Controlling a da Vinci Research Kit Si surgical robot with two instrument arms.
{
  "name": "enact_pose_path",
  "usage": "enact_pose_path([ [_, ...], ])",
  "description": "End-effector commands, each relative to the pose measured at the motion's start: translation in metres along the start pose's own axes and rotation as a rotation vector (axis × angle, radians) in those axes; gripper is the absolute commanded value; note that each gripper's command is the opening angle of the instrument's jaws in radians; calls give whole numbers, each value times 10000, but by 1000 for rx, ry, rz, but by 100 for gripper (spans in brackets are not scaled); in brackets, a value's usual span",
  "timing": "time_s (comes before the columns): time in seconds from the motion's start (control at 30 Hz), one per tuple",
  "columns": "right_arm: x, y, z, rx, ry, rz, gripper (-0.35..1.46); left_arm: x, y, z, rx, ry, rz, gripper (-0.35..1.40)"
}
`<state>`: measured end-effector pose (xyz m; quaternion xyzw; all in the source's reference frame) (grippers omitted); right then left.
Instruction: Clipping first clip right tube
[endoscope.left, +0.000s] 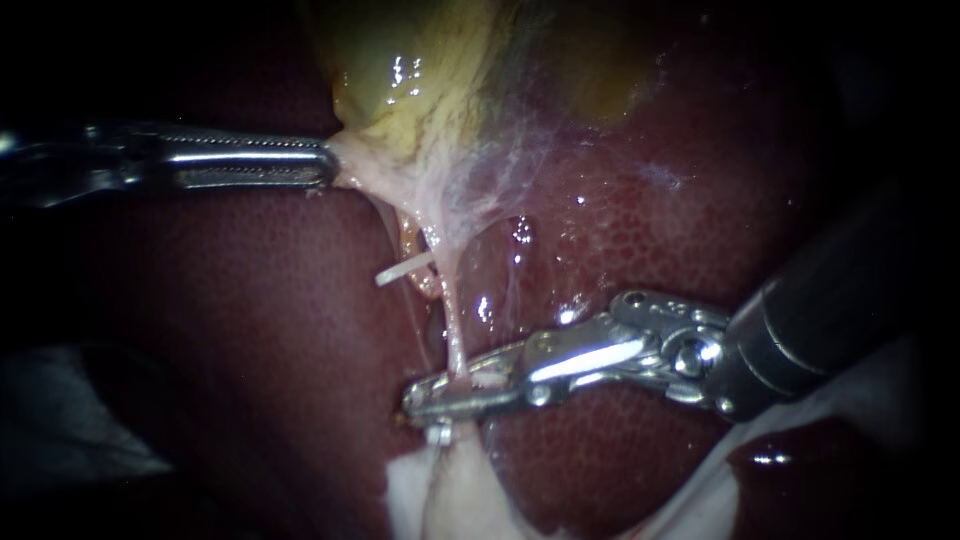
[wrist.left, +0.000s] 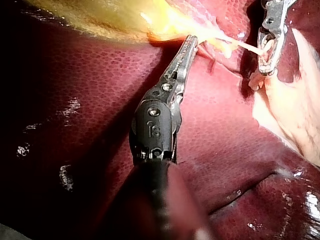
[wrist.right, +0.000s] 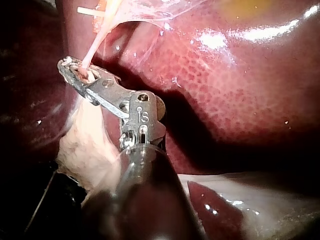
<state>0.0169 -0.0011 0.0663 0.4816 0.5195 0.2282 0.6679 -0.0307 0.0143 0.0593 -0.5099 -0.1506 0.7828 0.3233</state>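
Left instrument (endoscope.left: 322, 163): jaws clamped on pale tissue (endoscope.left: 362, 168) at gallbladder (endoscope.left: 420, 70) lower edge | tube (endoscope.left: 452, 320): thin pale strand running down from gallbladder, over liver (endoscope.left: 650, 230) | right instrument (endoscope.left: 450, 392): jaws pinching tube from both sides, well below gallbladder.

Gallbladder (endoscope.left: 420, 70) is set at top, liver (endoscope.left: 250, 340) below/behind. Left instrument (endoscope.left: 325, 163) is clamped on gallbladder's lower edge; tube (endoscope.left: 455, 335) is gripped btwn right instrument (endoscope.left: 430, 395) jaws, lower centre.
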Motion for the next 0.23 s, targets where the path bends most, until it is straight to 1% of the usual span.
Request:
enact_pose_path([
  [0.03, 0, 0, 0, 0, 0, -1, -35, 0, -1, 0, -2, 0, 0, -35],
  [0.23, -1, 1, 0, 0, 0, -1, -35, 0, -1, 0, -2, 0, 0, -35],
])
